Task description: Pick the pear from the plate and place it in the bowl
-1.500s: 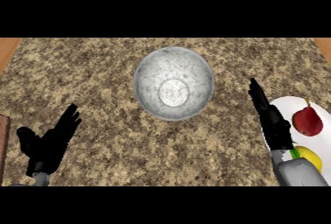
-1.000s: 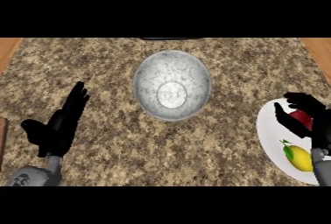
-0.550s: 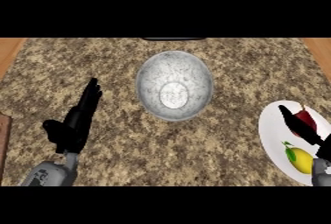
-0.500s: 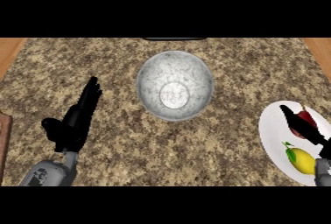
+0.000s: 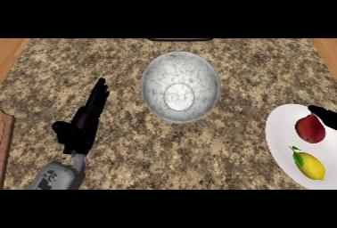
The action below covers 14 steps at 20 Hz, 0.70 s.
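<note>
While the left hand [image 5: 82,124] rests open on bare counter [image 5: 237,151], one bowl [image 5: 179,87] sits mid-counter; one pear [image 5: 310,128] and one lemon [image 5: 309,166] share the right-edge plate [image 5: 280,138] (right hand [image 5: 324,113] barely visible, grip indeterminable).

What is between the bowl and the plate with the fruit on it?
Nothing. In the head view, only bare speckled counter lies between the bowl and the plate. The red pear sits on the plate, not in the gap.

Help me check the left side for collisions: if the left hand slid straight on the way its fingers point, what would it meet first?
Probably nothing: the left hand points up-counter, its line passing left of the bowl over bare counter to the far edge, though height is unclear.
</note>
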{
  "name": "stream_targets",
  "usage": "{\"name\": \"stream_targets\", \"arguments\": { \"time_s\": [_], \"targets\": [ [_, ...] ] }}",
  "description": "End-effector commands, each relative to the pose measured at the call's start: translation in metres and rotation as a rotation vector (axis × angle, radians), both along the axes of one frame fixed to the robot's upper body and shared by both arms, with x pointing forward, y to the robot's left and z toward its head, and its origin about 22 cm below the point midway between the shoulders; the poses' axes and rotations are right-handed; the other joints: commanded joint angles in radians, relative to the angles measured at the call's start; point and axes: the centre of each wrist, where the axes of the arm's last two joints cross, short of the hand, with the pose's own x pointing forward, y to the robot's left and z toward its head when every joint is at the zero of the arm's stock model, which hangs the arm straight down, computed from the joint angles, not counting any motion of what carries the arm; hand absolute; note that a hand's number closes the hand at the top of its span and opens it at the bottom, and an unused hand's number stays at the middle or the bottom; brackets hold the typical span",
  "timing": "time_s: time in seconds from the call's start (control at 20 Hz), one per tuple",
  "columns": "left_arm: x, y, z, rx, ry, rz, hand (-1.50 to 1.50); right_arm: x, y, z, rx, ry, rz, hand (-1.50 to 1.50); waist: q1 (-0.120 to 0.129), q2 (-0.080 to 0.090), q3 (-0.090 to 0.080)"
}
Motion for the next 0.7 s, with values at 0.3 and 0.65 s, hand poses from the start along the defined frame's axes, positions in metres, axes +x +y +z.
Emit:
{"name": "stream_targets", "arguments": {
  "time_s": [0.3, 0.65],
  "targets": [
    [-0.005, 0.004, 0.003, 0.002, 0.002, 0.010, 0.00, 0.004, -0.001, 0.022, 0.187, 0.341, -0.008, -1.50, 0.006, 0.000, 0.002],
    [0.000, 0.018, 0.001, 0.010, -0.003, -0.003, 0.00, 0.001, -0.015, -0.016, 0.231, 0.441, 0.027, -1.50, 0.004, 0.001, 0.002]
  ]
}}
